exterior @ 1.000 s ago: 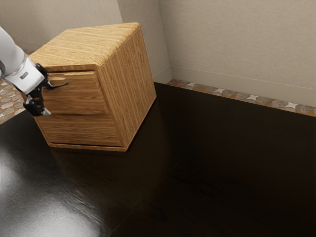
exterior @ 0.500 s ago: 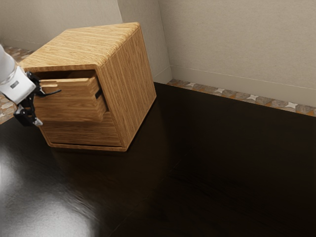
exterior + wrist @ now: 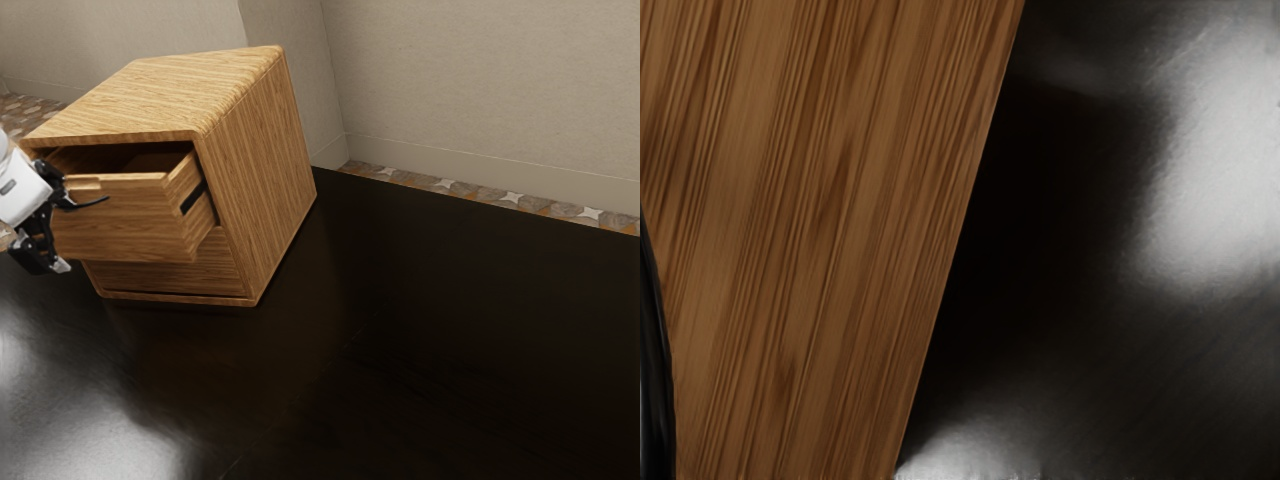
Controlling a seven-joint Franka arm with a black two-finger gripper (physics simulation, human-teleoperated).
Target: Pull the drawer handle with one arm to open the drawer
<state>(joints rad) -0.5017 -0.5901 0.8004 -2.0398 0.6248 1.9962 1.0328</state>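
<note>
One dark, glossy desk carries everything, with pale glare patches on it in front of the cabinet. On it stands a wooden cabinet, a boxy block with a striped grain, set close to the wall corner behind it. The cabinet's upper drawer stands partway out of the cabinet's front, its side wall showing and a shadowed gap open above it inside the cabinet. The lower drawer sits flush in the cabinet's front. In the wrist view the wooden drawer front lies close under the hand, with the desk beside it. The black end effector, on its white arm, is right at the upper drawer's front, on the side away from the cabinet. The thin dark handle juts from that front at the end effector. I cannot tell whether the end effector is clamped on the handle or merely against it.
</note>
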